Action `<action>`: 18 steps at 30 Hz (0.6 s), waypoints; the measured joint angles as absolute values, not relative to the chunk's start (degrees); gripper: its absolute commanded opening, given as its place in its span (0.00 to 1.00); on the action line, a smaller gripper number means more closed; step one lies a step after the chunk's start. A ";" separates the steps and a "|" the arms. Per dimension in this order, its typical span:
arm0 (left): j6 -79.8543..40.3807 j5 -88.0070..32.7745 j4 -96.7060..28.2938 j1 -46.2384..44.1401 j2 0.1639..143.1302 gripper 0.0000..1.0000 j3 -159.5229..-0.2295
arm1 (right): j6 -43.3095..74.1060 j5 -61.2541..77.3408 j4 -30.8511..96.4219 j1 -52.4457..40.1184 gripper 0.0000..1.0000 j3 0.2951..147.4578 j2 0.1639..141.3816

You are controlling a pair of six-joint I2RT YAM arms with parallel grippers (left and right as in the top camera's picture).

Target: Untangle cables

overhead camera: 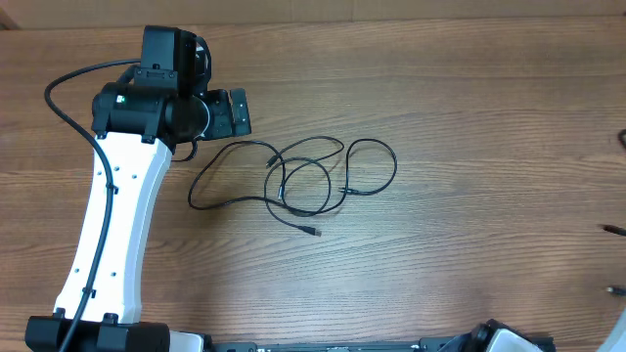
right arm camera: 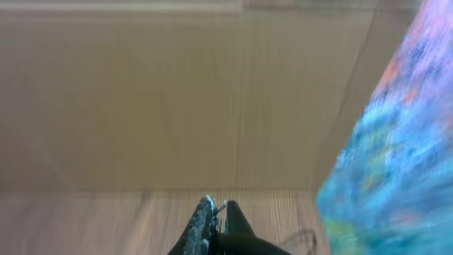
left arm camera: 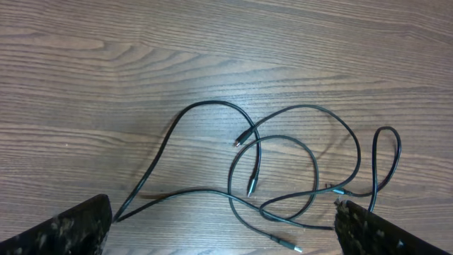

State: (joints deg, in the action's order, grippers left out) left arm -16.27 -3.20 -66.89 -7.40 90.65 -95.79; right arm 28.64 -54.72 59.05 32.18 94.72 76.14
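Note:
The cables (overhead camera: 283, 188) are thin black cords with small plug ends. They lie on the wooden table in overlapping loops at its middle. In the left wrist view the cables (left arm camera: 212, 103) cross each other in several places, and several plug ends show. My left gripper (overhead camera: 235, 112) is open and empty, just left of and behind the bundle. In the left wrist view its fingers (left arm camera: 223, 212) stand wide apart above the near loops. My right gripper (right arm camera: 218, 207) is shut on another black cable. It is out of the overhead view.
Small dark ends (overhead camera: 612, 230) poke in at the table's right edge. The right arm's base (overhead camera: 509, 338) sits at the front edge. A blurred blue surface (right arm camera: 389, 156) fills the right side of the right wrist view.

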 measured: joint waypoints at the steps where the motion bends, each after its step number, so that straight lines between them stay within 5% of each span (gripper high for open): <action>1: -16.27 -3.22 -66.87 -7.38 90.65 1.00 -95.77 | 30.52 -51.37 60.03 35.11 0.04 94.72 77.65; 16: -16.27 -3.22 -66.87 -7.38 90.65 1.00 -95.70 | 37.21 -17.26 64.42 56.49 0.04 94.26 100.75; 18: -16.27 -3.22 -66.87 -7.38 90.65 1.00 -95.70 | 39.33 -15.31 65.73 57.78 0.13 94.15 104.31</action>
